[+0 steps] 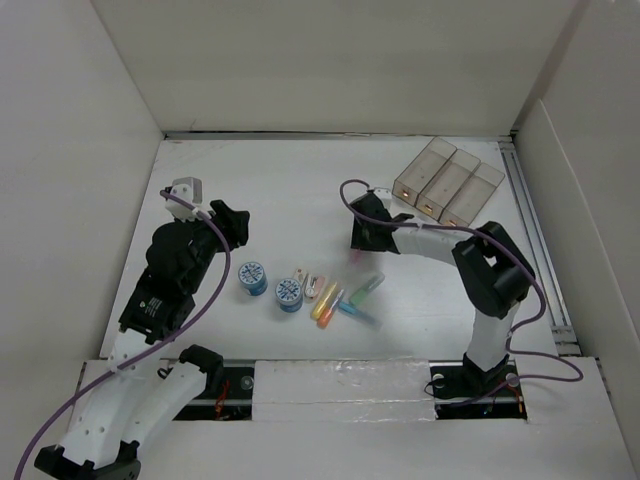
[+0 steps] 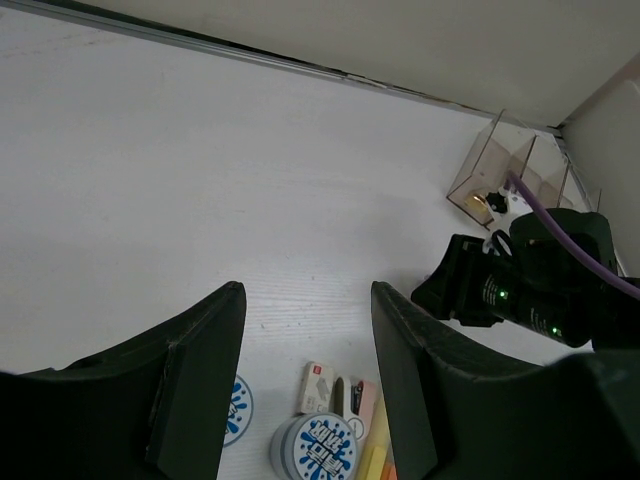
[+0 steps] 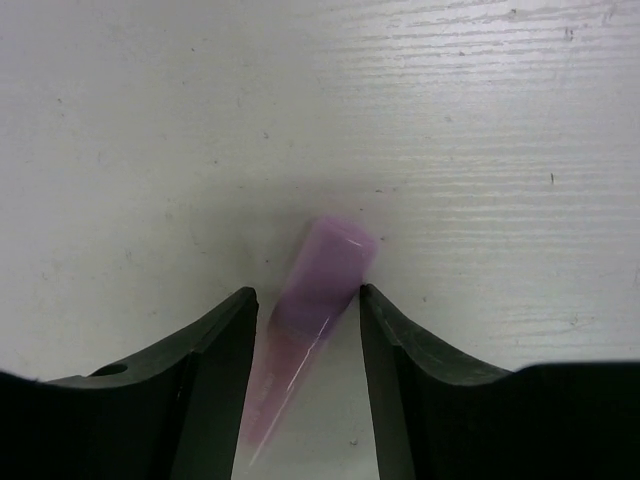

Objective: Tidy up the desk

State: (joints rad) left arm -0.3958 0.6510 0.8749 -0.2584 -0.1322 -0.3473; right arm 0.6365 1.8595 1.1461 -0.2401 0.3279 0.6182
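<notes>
Table (image 1: 300,190): flat, matte white, faint wood-grain lines up close. It fills the middle of the top view and looks clearly wider than deep, so its long axis runs left to right. Its edges run square with the frame. Smooth beige panel walls (image 1: 80,150) box it in, and a thin metal rail (image 1: 535,250) runs along its right edge.

Your left hand (image 2: 308,290) is released: its black, wedge-shaped matte fingers are spread with nothing held between them. It sits left of centre in the top view.

Your right hand (image 3: 308,295) straddles a pink translucent pen (image 3: 322,285). The pen is a glossy cylinder, blurred, with its long axis running from lower left to upper right of the wrist view and its blunt end at the upper right. The fingers sit very close on either side of it, and you cannot tell whether they are clenched on it yet.

The three-compartment tray (image 1: 447,182) at the upper right is translucent tan plastic. Its boxy cells sit side by side, set diagonally to the table edges.

Low centre, two round tins with blue-splash lids (image 1: 252,277) stand near each other. To their right is a loose bunch of highlighters (image 1: 330,303), slim plastic sticks in yellow, orange and cyan, fanned at different angles.
</notes>
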